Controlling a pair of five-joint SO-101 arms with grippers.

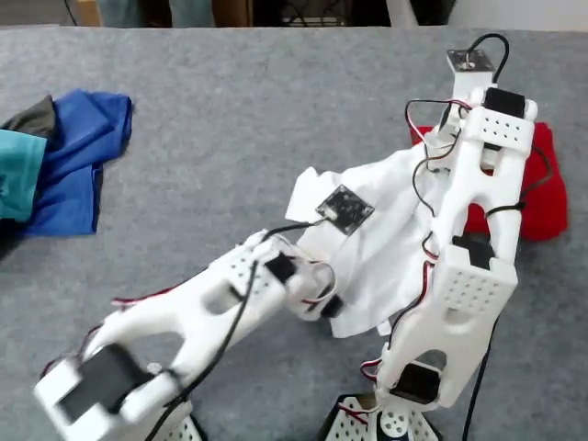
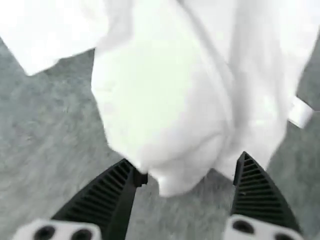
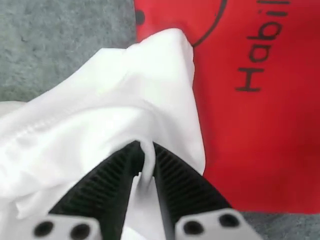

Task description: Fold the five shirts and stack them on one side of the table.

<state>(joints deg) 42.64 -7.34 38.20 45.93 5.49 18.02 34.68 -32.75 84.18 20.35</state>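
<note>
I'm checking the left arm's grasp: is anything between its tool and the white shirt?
Nothing visible. The left tool has its open jaws either side of a fold of the white shirt. The right tool is shut on another part of it, over the red shirt.

The high view looks down over the worktop (image 1: 230, 110); both wrist views sit close above the white shirt (image 1: 377, 257) — their shared ground.
</note>
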